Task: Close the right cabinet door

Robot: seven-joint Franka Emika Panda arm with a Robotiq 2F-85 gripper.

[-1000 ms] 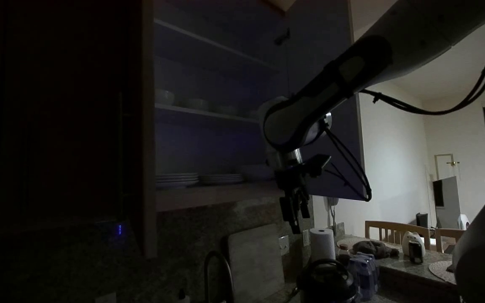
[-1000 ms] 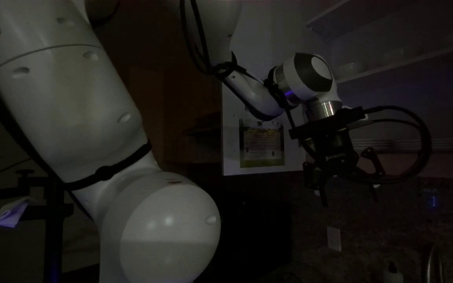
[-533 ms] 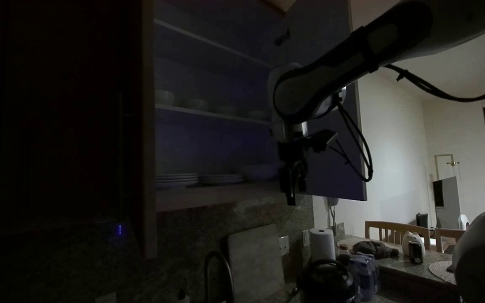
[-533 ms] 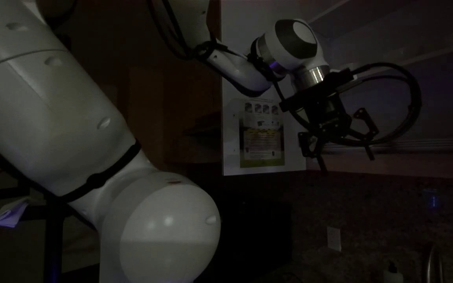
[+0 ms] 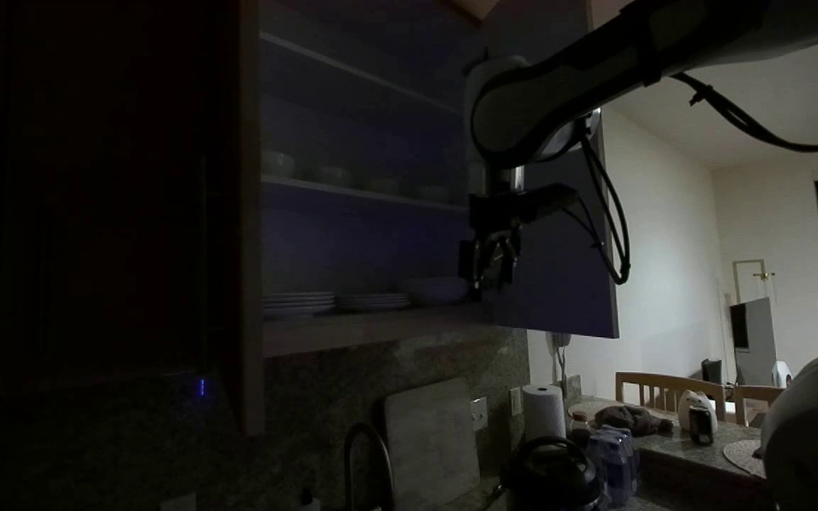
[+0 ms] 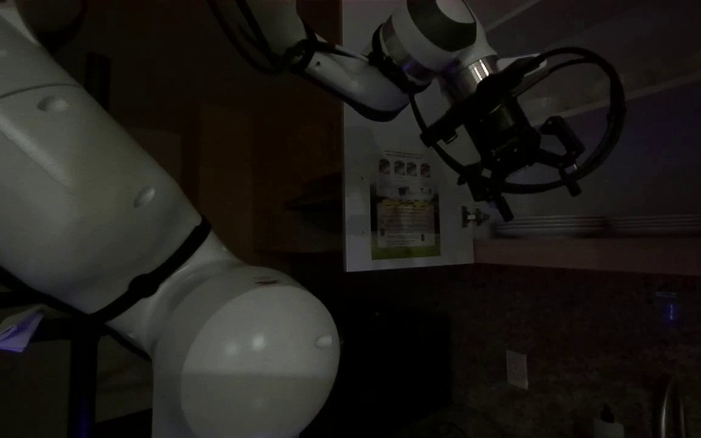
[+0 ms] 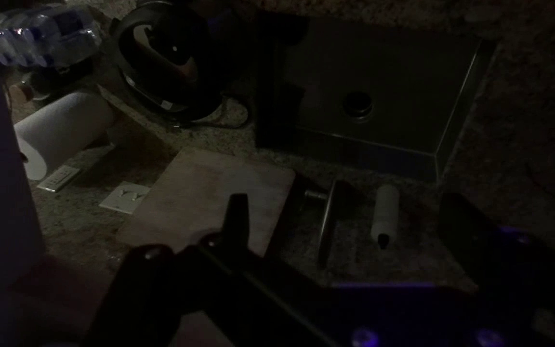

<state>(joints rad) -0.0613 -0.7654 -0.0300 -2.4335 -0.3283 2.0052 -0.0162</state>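
Holds black two-fingered gripper (image 6: pixel 541 204) with jaws well spread, left of tall flat grey-blue right cabinet door (image 5: pixel 565 294), standing open.

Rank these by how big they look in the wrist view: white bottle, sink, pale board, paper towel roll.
Largest to smallest in the wrist view:
1. sink
2. pale board
3. paper towel roll
4. white bottle

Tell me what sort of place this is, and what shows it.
Most likely a kitchen, perhaps in a home. The wrist view shows a sink, and an exterior view shows plates stacked in an open cabinet and an upright paper towel roll.
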